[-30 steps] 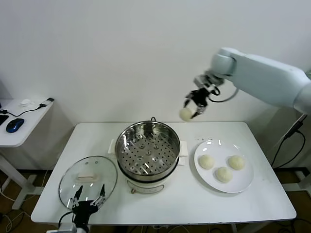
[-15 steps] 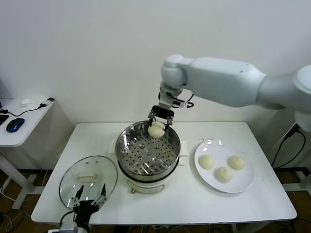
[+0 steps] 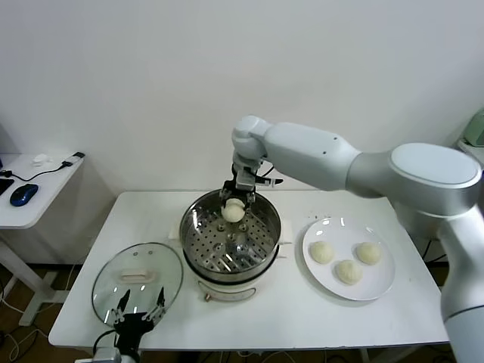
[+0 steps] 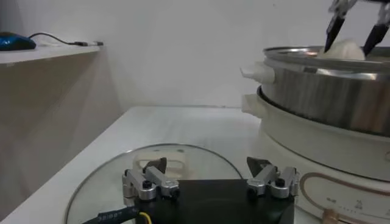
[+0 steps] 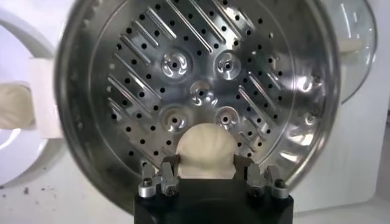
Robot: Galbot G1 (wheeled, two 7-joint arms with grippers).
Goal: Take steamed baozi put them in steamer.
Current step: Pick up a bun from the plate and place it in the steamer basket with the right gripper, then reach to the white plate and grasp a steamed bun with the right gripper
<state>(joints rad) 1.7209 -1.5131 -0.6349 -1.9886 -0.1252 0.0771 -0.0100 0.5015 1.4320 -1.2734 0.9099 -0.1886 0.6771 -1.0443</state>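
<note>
Part of a bun (image 5: 205, 151) is hidden behind the right gripper (image 5: 206, 175) above the steamer (image 5: 122, 73). On the plate (image 5: 12, 155), a second bun (image 5: 12, 105) is cut off by the edge. The glass lid (image 4: 109, 176) is partly covered by the left gripper (image 4: 210, 181).

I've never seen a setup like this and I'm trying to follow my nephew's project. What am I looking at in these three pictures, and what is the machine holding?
It is a two-armed robot. The wide picture comes from its head, the other two from cameras on its wrists. On the white table stand a steel steamer, a glass lid and a plate with three baozi. The right gripper is shut on a fourth baozi and holds it over the steamer's perforated tray; the right wrist picture looks straight down on that. The left gripper is open and empty, parked over the lid at the table's near edge.
</note>
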